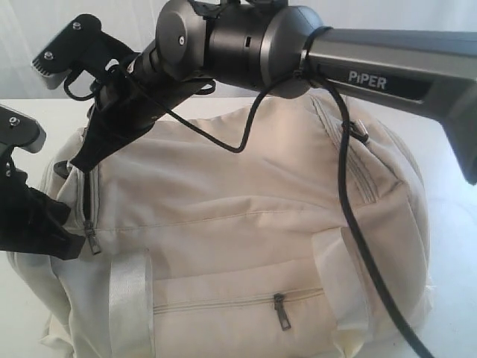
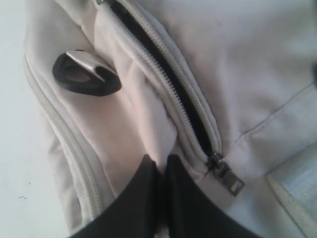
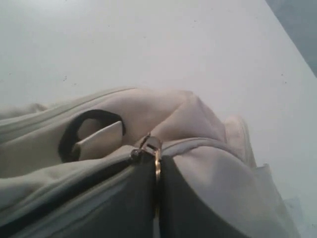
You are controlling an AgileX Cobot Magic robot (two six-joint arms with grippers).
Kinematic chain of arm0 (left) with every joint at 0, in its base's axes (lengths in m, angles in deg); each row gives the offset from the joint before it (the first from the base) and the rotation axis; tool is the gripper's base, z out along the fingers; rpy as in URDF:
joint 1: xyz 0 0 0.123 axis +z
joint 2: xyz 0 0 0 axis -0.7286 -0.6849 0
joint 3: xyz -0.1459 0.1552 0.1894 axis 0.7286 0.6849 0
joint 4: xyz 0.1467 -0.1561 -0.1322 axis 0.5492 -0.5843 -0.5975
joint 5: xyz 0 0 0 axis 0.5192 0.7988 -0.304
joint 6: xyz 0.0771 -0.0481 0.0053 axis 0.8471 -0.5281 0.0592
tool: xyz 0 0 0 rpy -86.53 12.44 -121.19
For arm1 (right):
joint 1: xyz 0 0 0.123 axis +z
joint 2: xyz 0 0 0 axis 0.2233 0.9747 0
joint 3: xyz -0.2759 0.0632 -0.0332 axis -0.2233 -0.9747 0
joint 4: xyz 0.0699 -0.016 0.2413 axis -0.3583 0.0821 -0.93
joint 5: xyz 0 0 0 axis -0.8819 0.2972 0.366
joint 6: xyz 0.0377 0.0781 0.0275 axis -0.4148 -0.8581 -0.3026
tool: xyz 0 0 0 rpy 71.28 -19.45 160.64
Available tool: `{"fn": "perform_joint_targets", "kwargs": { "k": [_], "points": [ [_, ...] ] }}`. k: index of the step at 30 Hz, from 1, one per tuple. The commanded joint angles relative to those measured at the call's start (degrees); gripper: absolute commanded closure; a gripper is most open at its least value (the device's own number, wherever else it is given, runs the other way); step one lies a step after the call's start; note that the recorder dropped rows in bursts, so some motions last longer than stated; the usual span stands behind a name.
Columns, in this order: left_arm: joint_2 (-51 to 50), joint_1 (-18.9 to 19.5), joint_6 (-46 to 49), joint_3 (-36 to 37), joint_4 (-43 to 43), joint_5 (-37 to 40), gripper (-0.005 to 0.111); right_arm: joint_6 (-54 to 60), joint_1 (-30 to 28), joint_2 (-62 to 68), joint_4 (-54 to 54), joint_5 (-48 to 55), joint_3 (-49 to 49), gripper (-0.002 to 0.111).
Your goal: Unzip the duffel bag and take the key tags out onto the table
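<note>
While pinching duffel bag (image 1: 246,194) fabric with left end effector (image 2: 158,161), draw right end effector (image 3: 156,173), clamped on zipper pull (image 3: 157,159), lengthwise away.

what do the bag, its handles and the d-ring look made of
Bag: matte cream fabric, going by its soft creases and stitched seams. Handles: shiny white webbing with a satin sheen. D-ring: black, smooth, probably plastic; coated metal cannot be ruled out.
</note>
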Motion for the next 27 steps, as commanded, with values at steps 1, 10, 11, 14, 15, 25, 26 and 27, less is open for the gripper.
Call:
{"fn": "perform_joint_targets", "kwargs": {
  "k": [1, 10, 11, 14, 15, 25, 26, 27],
  "points": [
    [0.1, 0.0, -0.8, 0.5, -1.1, 2.0, 0.107, -1.5, -2.4, 1.5, 0.7, -2.2, 2.7, 0.108],
    [0.1, 0.0, -0.8, 0.5, -1.4, 1.9, 0.107, -1.8, -4.4, 5.8, 0.5, -2.5, 7.1, 0.108],
    [0.1, 0.0, -0.8, 0.5, -1.4, 1.9, 0.107, -1.8, -4.7, 5.9, 0.5, -2.6, 7.6, 0.108],
    [0.1, 0.0, -0.8, 0.5, -1.4, 1.9, 0.107, -2.7, -5.4, 7.1, 0.5, -2.9, 9.2, 0.108],
    [0.1, 0.0, -0.8, 0.5, -1.4, 1.9, 0.107, -3.4, -5.9, 7.6, 0.5, -2.9, 9.8, 0.108],
    [0.1, 0.0, -0.8, 0.7, -1.4, 1.6, 0.107, -7.3, -8.6, 10.9, 0.7, 0.3, 13.9, 0.108],
    [0.1, 0.0, -0.8, 0.7, -1.4, 1.6, 0.107, -7.3, -8.9, 10.9, 0.7, 0.5, 13.9, 0.108],
    [0.1, 0.0, -0.8, 0.7, -1.4, 1.6, 0.107, -7.4, -9.0, 10.9, 0.7, 0.9, 13.9, 0.108]
  ]
}}
